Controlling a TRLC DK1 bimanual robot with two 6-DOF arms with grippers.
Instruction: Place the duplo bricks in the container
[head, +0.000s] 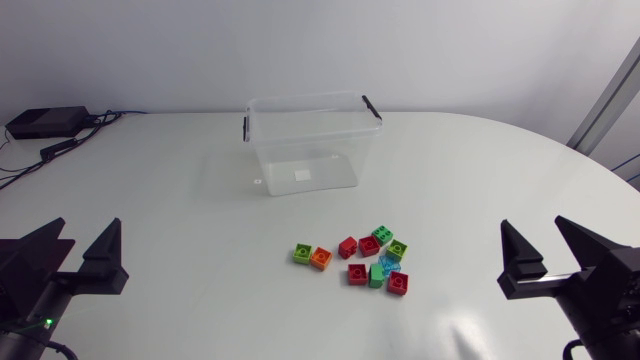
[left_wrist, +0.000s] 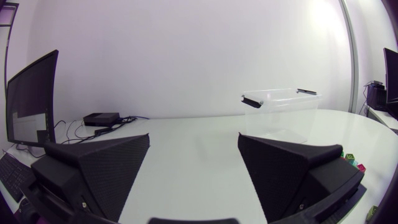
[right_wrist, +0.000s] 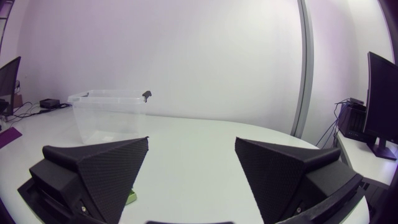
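I have both arms low at the near edge of the white table (head: 180, 200), one at each side; the left gripper (head: 88, 228) has its two wedge fingers spread wide with nothing between them, and the right gripper (head: 533, 226) stands the same way, fingers apart and holding nothing.

The clear plastic container (head: 305, 140) sits upright at the far middle of the table, lid off, with a black latch at each end of its rim. The duplo bricks lie on the table in a loose cluster nearer to me than the container and well apart from it. A green brick (head: 303, 253) and an orange brick (head: 321, 258) touch side by side at the left end. Past them come two red bricks (head: 358, 246), a dark green brick (head: 382, 235) and a lime brick (head: 398, 249). Nearest me is a row of a red brick (head: 357, 274), a green one (head: 377, 275) and another red (head: 398, 284), with a translucent blue brick (head: 390, 264) wedged in among them.

In the left wrist view the container shows ahead of the open fingers and off to one side; a few bricks peek out beside the finger on that side.

A small black box (head: 45, 122) with cables rests at the far left of the table.
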